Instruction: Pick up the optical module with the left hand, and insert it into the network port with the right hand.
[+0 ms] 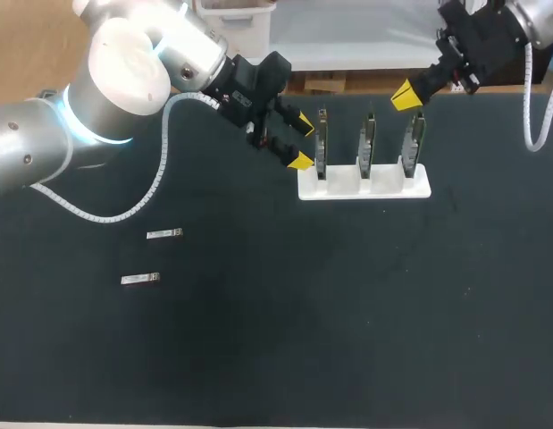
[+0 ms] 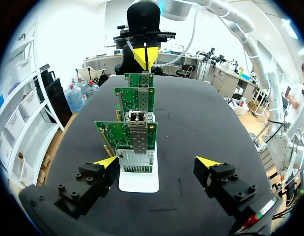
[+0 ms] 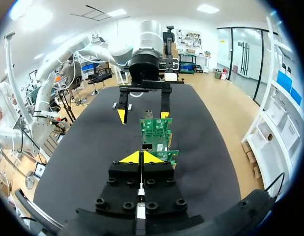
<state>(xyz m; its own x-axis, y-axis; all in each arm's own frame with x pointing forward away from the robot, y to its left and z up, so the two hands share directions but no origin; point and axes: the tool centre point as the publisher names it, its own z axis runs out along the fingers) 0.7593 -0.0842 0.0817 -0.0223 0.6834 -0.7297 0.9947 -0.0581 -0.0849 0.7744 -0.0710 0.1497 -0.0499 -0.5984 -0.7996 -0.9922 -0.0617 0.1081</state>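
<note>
We judge the task part done: one module is in the left-end card's port, two left to pick. One module [image 1: 164,234] and a 2nd module [image 1: 140,280] lie flat on the bench [image 1: 347,313], near each other, well apart from both arms. Left end effector [image 1: 302,142] is wide open & empty, just beside the stand [image 1: 364,185] w/ 3 cards [image 1: 368,143] upright in it. Right end effector [image 1: 406,95] has its tips pressed together, holding nothing, near the stand's other end. To do: grasp, handover, insert.
</note>
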